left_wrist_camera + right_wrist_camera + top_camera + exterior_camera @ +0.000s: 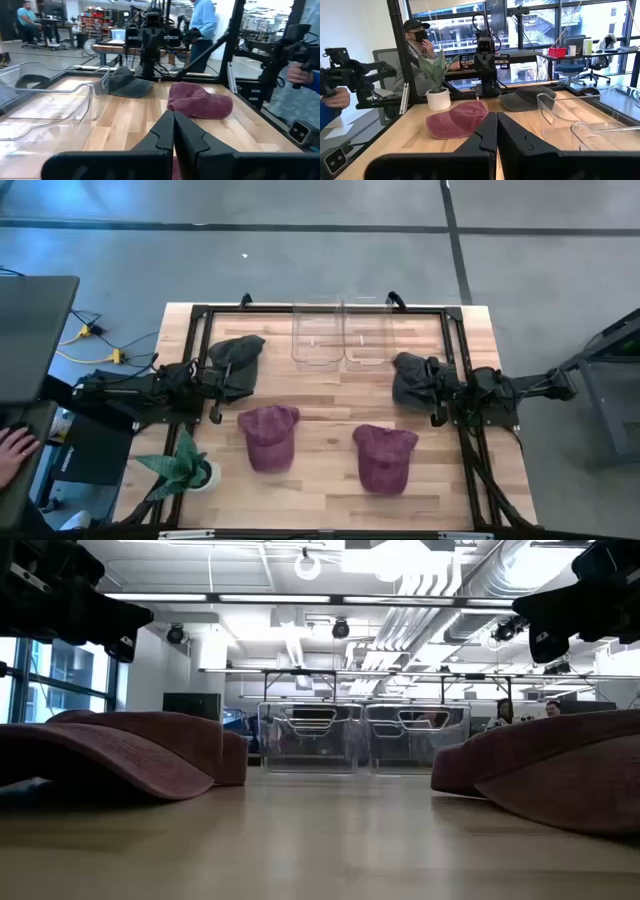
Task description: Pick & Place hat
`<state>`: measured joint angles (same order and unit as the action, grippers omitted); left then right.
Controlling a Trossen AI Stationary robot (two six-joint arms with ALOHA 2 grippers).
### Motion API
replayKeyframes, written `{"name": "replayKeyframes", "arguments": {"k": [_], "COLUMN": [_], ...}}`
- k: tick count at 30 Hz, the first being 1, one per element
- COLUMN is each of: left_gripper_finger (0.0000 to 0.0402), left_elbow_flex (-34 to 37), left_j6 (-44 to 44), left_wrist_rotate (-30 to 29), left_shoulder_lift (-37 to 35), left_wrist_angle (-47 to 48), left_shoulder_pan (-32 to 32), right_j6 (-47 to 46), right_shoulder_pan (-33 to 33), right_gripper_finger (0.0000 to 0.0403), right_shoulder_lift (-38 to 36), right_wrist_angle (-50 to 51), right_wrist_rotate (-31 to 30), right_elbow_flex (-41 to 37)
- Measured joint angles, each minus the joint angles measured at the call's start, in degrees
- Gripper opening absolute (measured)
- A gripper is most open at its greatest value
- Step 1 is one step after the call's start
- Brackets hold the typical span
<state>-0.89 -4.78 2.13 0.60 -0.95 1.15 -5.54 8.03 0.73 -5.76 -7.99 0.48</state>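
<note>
i see two clear plastic bins (343, 333) side by side at the far edge of the wooden table (320, 470); i place everything from them. a maroon cap (268, 435) lies nearer me and left of the bins, a second maroon cap (384, 456) nearer me and right. a dark grey cap (238, 352) sits just left of the bins, another dark grey cap (412, 376) just right. my left gripper (213, 380) waits beside the left grey cap, jaws together, holding nothing. my right gripper (437, 393) waits by the right grey cap, jaws together, empty. a potted plant (183, 468) stands well left of the bins.
</note>
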Motion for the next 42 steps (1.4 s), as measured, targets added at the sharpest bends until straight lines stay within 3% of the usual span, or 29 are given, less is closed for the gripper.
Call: {"name": "replayKeyframes", "arguments": {"k": [13,18,24,29,35,38,42], "left_gripper_finger": [0.0001,0.0001,0.0001,0.0001,0.0001,0.0001,0.0001], "left_elbow_flex": [0.0,0.0,0.0,0.0,0.0,0.0,0.0], "left_j6": [-0.24,-0.26,-0.6,-2.17,-2.59,-3.02,-3.02], "left_wrist_rotate": [-0.97,-1.75,-2.09,-2.93,-2.95,-2.95,-2.95], "left_shoulder_lift": [0.0,0.0,0.0,0.0,0.0,-0.02,-0.02], "left_wrist_angle": [0.7,0.68,0.66,0.63,0.61,0.61,0.61], "left_shoulder_pan": [0.0,-0.01,0.0,0.0,0.0,0.0,0.0], "right_j6": [-0.48,-13.82,-15.19,-13.92,-13.61,-14.58,-27.47], "right_shoulder_pan": [0.0,-0.04,2.02,6.69,12.21,13.75,14.43], "right_gripper_finger": [0.0,0.0,0.0008,0.0034,0.008,0.0107,0.0146], "right_shoulder_lift": [0.0,0.07,2.04,10.41,26.74,35.24,46.27], "right_wrist_angle": [0.48,-2.26,-10.5,-12.22,-10.42,-0.92,21.49], "right_wrist_rotate": [0.0,4.46,5.42,1.42,-1.53,-1.5,-4.05], "right_elbow_flex": [0.01,0.0,0.07,3.15,12.77,21.38,34.87]}}
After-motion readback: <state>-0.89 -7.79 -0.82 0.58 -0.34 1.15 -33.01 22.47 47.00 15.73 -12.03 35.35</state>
